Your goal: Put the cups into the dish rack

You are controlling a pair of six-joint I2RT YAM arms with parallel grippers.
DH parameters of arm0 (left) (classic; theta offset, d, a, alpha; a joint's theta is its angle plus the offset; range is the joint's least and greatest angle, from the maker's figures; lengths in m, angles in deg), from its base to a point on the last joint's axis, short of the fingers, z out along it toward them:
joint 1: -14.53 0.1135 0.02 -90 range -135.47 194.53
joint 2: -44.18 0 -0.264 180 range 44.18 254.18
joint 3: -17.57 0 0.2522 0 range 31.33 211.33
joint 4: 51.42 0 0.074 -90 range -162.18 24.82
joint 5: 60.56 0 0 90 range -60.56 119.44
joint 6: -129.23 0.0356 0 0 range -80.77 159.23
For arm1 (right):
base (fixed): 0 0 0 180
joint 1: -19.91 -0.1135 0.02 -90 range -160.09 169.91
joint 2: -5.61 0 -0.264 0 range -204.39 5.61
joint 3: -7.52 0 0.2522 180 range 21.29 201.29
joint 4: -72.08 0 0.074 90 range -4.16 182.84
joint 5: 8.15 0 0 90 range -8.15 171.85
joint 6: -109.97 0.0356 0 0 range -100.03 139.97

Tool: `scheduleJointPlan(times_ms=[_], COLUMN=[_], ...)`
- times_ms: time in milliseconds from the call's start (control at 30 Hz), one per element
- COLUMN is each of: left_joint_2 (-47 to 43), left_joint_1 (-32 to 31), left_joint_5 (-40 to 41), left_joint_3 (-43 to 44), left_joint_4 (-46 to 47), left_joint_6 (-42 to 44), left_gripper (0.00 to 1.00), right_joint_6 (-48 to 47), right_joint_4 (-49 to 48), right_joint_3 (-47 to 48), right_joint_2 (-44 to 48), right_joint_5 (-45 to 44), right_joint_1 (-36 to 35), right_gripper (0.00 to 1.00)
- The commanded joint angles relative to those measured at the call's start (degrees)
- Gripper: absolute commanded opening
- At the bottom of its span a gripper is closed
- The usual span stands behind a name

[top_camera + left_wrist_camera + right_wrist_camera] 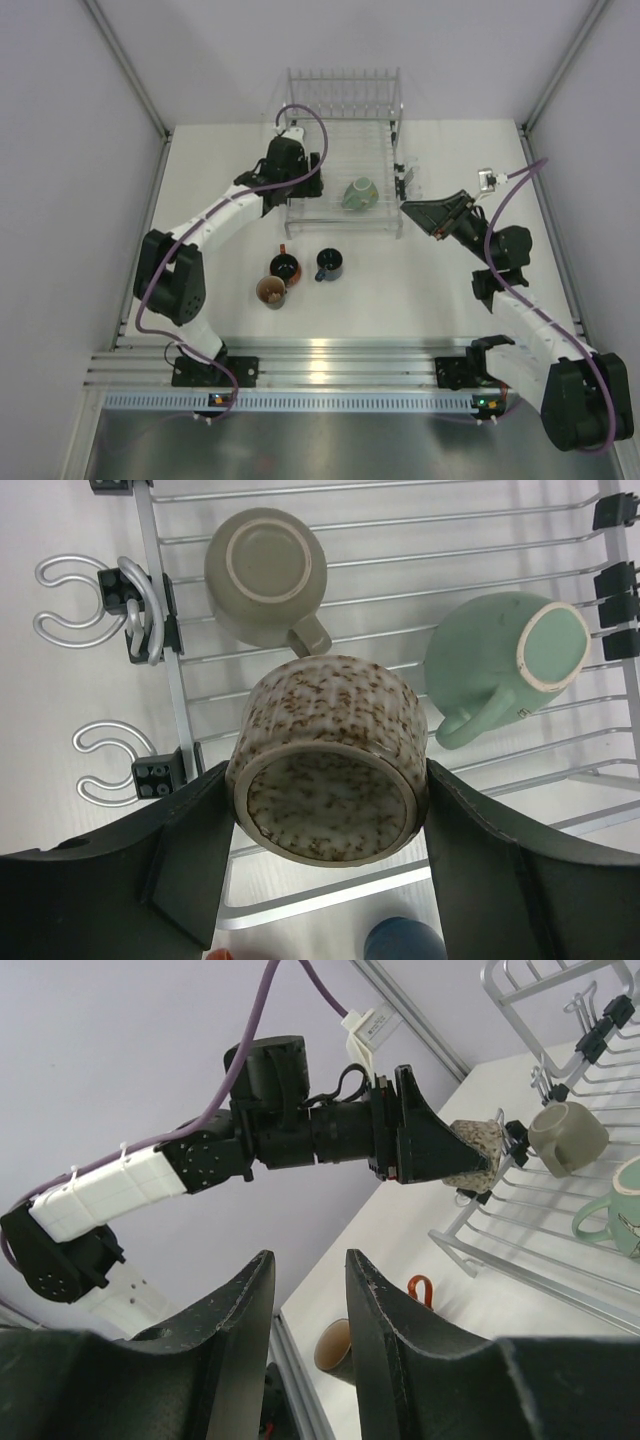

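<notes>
Left tool (pixel 328 792) pinching speckled mug (pixel 325 730) bottom-up over dish rack (pixel 340 98) edge, right tool (pixel 307 1305) empty, slightly spread

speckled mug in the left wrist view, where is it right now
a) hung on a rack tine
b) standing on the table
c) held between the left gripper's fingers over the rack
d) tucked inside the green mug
c: the speckled mug sits bottom-up, clamped between the left gripper fingers, with the dish rack wires behind it.
</notes>
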Motion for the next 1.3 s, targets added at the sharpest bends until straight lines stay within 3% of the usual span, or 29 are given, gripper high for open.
scheduleJointPlan(times_ms=[0, 200, 533, 1167, 1233, 1267], left_joint_2=[0.6, 3.5, 4.8, 11.7, 11.5, 11.5], left_joint_1=[0.0, 0.0, -0.1, -1.1, -1.4, -1.6], left_joint_5=[-0.4, -0.4, -1.3, 2.6, 3.4, 3.6], left_joint_3=[4.0, 5.4, 2.9, 8.9, 9.2, 9.3], left_joint_4=[-3.2, -7.9, -8.1, -14.7, -14.8, -14.8], left_joint_6=[0.1, 0.1, 0.1, 1.0, 0.6, 0.5], left_gripper=[0.00, 0.00, 0.00, 0.00, 0.13, 0.25], right_joint_6=[-1.5, -1.8, -2.3, -3.1, -3.1, -3.1], right_joint_4=[-0.9, -0.4, 0.0, 1.5, 1.5, 1.5], right_joint_3=[0.3, 0.2, 0.2, 0.2, 0.2, 0.2], right_joint_2=[1.1, 1.3, 1.3, 2.1, 2.1, 2.1], right_joint_5=[0.4, 0.3, 0.1, 0.2, 0.3, 0.3], right_joint_1=[1.1, 1.3, 1.3, 1.6, 1.6, 1.7], right_gripper=[0.35, 0.35, 0.35, 0.36, 0.36, 0.36])
